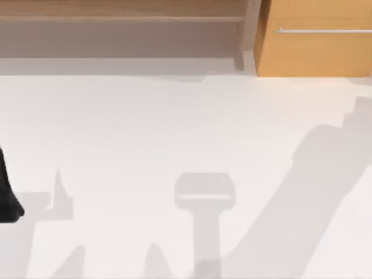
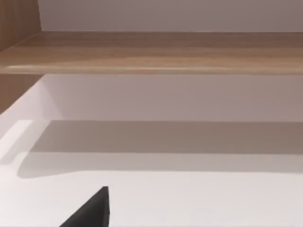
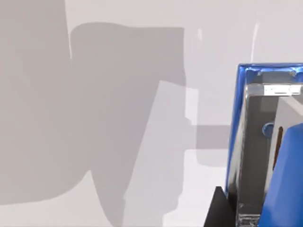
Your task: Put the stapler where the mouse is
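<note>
The bright blue stapler (image 3: 246, 142), with a silvery metal strip along its inside, hangs close to the right wrist camera, well above the white table (image 3: 118, 118), where its shadow falls. One dark finger (image 3: 218, 212) of my right gripper presses against its side; the other finger is hidden behind it. A black part of my left arm (image 1: 8, 195) juts in at the table's left edge in the top view. A dark fingertip (image 2: 92, 210) pokes into the left wrist view. The mouse is out of view.
A wooden shelf (image 1: 116, 17) runs along the back of the white table (image 1: 174, 116). A wooden cabinet with a metal handle (image 1: 314, 40) stands at the back right. Grey arm shadows cross the table's front and right.
</note>
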Tool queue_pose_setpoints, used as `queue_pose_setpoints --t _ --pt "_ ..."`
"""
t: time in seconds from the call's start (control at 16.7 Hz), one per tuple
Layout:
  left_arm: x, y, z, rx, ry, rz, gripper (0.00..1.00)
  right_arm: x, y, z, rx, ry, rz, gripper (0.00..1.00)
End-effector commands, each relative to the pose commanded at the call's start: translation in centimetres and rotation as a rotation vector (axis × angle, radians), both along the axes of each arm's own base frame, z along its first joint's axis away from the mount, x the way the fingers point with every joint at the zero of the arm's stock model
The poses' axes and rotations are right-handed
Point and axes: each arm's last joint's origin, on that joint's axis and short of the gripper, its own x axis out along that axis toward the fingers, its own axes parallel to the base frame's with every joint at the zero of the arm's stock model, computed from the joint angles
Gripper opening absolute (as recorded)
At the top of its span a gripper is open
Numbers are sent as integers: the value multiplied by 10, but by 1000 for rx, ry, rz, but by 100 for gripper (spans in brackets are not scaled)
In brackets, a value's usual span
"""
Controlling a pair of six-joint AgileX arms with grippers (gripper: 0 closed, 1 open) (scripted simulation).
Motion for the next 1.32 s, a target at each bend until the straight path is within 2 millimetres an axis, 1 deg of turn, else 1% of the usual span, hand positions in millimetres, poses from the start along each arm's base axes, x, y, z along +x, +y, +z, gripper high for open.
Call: queue_pose_setpoints --t 0.3,0.72,1.08,1.32 --pt "0 0 0 0 0 0 100 0 1 2 -4 -9 3 0" --pt "0 0 0 0 0 0 100 -3 4 11 -34 -26 55 0" --pt "0 0 0 0 0 0 100 -5 -4 5 -89 -15 46 0" --pt "0 0 0 0 0 0 100 -3 -3 0 -83 -26 26 0"
